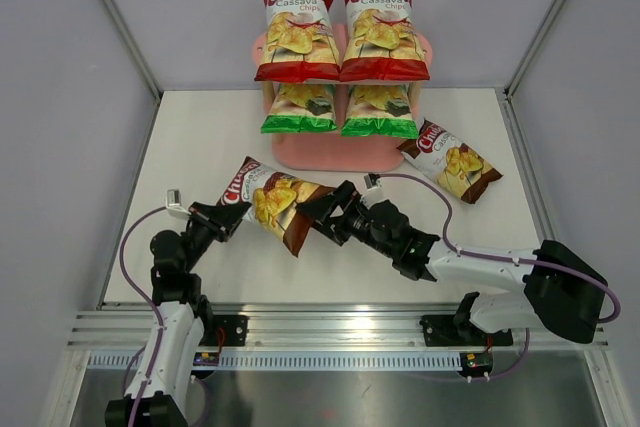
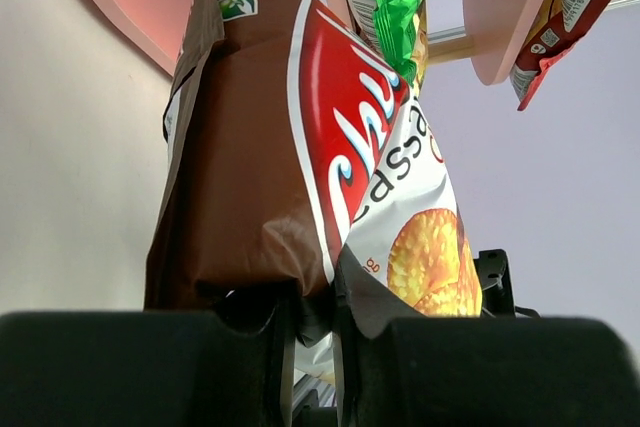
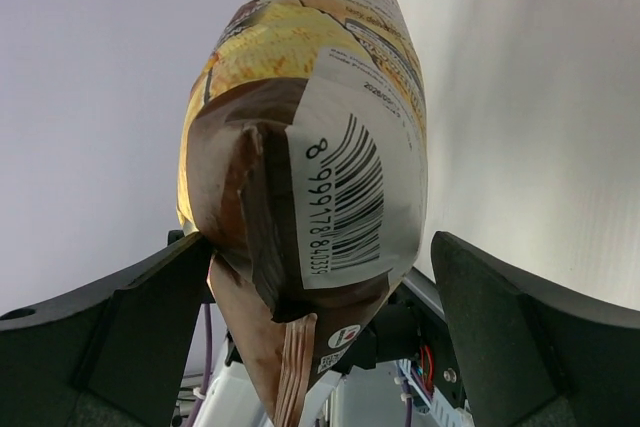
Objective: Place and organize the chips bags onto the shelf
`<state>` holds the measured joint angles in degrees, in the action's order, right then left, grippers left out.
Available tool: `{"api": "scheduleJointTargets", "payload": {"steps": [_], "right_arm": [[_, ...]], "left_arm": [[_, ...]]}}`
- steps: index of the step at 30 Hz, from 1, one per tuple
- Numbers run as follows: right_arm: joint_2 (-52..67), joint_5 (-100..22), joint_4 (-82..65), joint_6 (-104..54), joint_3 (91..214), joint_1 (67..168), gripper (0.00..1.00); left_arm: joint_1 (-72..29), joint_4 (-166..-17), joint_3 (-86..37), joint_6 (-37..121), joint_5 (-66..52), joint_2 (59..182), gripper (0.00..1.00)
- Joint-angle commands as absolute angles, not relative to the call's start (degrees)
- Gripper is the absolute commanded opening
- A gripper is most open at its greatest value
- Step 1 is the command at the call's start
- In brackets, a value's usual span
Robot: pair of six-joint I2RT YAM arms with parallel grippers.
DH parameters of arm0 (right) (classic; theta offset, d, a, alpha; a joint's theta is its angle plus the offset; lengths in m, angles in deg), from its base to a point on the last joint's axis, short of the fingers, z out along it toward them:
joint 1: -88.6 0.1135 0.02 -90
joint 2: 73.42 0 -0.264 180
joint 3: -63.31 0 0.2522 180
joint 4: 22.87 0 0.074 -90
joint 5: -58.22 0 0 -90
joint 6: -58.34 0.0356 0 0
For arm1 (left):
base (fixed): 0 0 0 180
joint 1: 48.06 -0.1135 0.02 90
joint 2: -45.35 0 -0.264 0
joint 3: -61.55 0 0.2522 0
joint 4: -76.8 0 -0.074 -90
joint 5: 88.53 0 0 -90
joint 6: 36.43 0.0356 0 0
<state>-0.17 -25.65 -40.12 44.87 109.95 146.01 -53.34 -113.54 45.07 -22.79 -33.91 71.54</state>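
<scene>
The left gripper [image 1: 228,210], jaws nearly shut, pinches the top seam of one dark brown chips bag [image 1: 272,202]. The bag appears lifted off the table [image 1: 200,137], at 7 o'clock from the pink shelf [image 1: 335,155]. The right gripper [image 1: 322,215] stands wide open around the bag's bottom end and holds nothing; probably it waits to take over. Red bags [image 1: 298,32] fill the top board and green bags [image 1: 300,107] the middle. Only the bottom board is bare, with low room above it. The second brown bag [image 1: 455,162] lies just beside the shelf, at its 4 o'clock.

A brown chips bag [image 2: 250,177], top edge tight in the left end effector [image 2: 315,322], pink shelf [image 2: 500,17] behind.
</scene>
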Motion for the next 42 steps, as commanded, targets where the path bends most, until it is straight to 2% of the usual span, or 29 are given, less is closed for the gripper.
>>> {"api": "scheduleJointTargets", "payload": {"steps": [1, 11, 19, 22, 23, 25, 26, 27, 29, 30, 32, 33, 35, 37, 38, 42], "right_arm": [[0.84, -23.7, -44.62, 42.87, 113.1, 146.87, 0.99], [-1.35, -24.4, -52.44, 40.67, 110.91, 146.87, 1.0], [0.13, -24.31, -42.69, 39.09, 115.04, 146.87, 0.99], [1.98, -26.24, -48.21, 38.83, 113.64, 146.87, 0.89], [2.25, -26.59, -49.88, 38.57, 113.2, 146.96, 0.82], [2.86, -27.56, -54.54, 37.16, 112.23, 146.87, 0.75], [2.87, -27.83, -56.38, 36.72, 112.05, 146.87, 0.65], [2.95, -28.53, -57.27, 35.41, 111.7, 146.96, 0.6], [2.78, -29.32, -58.85, 34.35, 111.52, 146.87, 0.52], [2.69, -30.37, -59.38, 33.13, 111.26, 146.87, 0.46], [2.34, -30.81, -60.96, 32.33, 110.91, 146.87, 0.43], [2.25, -31.25, -61.93, 31.45, 110.13, 146.87, 0.4], [1.9, -31.43, -64.03, 30.66, 109.42, 146.87, 0.39], [1.72, -31.61, -65.1, 29.51, 108.28, 146.87, 0.35], [1.55, -31.43, -66.14, 29.42, 107.75, 146.96, 0.34], [0.85, -29.94, -70.98, 28.64, 103.1, 146.96, 0.33]], "left_arm": [[-52.2, -120.28, 47.44, -21.93, -38.43, 70.22, 0.0], [-51.58, -119.06, 49.63, -16.66, -38.61, 68.73, 0.0], [-51.23, -131.17, 49.55, -16.57, -43.08, 67.76, 0.0], [-51.05, -133.03, 49.2, -16.83, -44.5, 66.62, 0.0], [-50.88, -133.39, 49.29, -17.1, -44.76, 66.53, 0.0], [-50.79, -134.53, 49.99, -17.71, -44.85, 66.35, 0.05], [-50.79, -134.62, 50.34, -17.8, -44.94, 66.44, 0.08], [-50.7, -135.75, 50.86, -18.06, -45.03, 66.27, 0.1], [-50.7, -135.94, 51.22, -18.24, -45.03, 66.0, 0.15], [-50.7, -136.02, 51.31, -18.15, -45.11, 65.83, 0.21], [-50.7, -136.03, 51.66, -18.15, -44.85, 65.74, 0.32], [-50.7, -136.03, 51.75, -18.24, -44.76, 65.74, 0.46], [-50.7, -135.76, 51.49, -18.15, -44.5, 65.74, 0.62], [-50.7, -133.05, 50.96, -17.8, -44.06, 65.74, 0.95], [-50.7, -131.56, 50.09, -17.37, -43.97, 65.74, 0.99], [-50.7, -124.71, 48.67, -15.43, -43.1, 65.56, 0.99]]}}
